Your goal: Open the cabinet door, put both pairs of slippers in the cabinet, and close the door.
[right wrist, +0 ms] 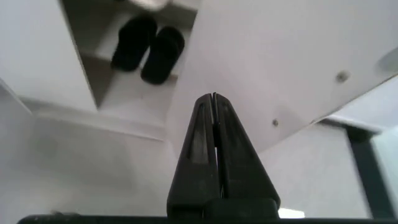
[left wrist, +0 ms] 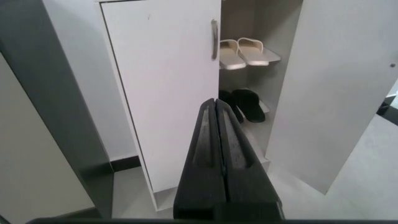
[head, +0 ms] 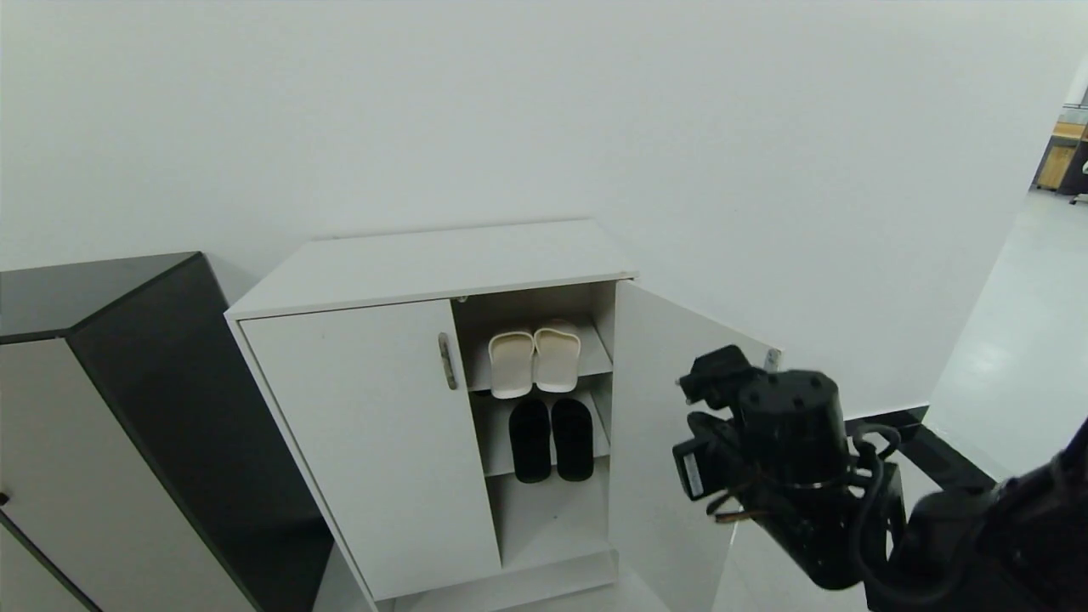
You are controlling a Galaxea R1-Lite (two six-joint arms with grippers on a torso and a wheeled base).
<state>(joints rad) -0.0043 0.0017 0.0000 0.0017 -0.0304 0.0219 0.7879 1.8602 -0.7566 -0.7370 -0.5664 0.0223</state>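
The white cabinet (head: 425, 263) has its left door (head: 374, 442) closed and its right door (head: 671, 425) swung open. A white pair of slippers (head: 535, 359) lies on the upper shelf, and a black pair (head: 551, 438) lies on the shelf below. My right wrist (head: 790, 425) hangs before the open door's free edge. The right gripper (right wrist: 213, 98) is shut and empty, pointing at the door's inner face (right wrist: 280, 56), with the black slippers (right wrist: 149, 48) beyond. My left gripper (left wrist: 216, 103) is shut and empty, held back from the closed door (left wrist: 161, 87) below its handle (left wrist: 214, 38).
A dark cabinet (head: 127, 382) stands close on the left of the white one. A white wall runs behind both. Pale open floor (head: 1011, 357) stretches to the right, past a black baseboard (head: 935, 442). The bottom compartment (head: 552, 518) of the cabinet holds nothing.
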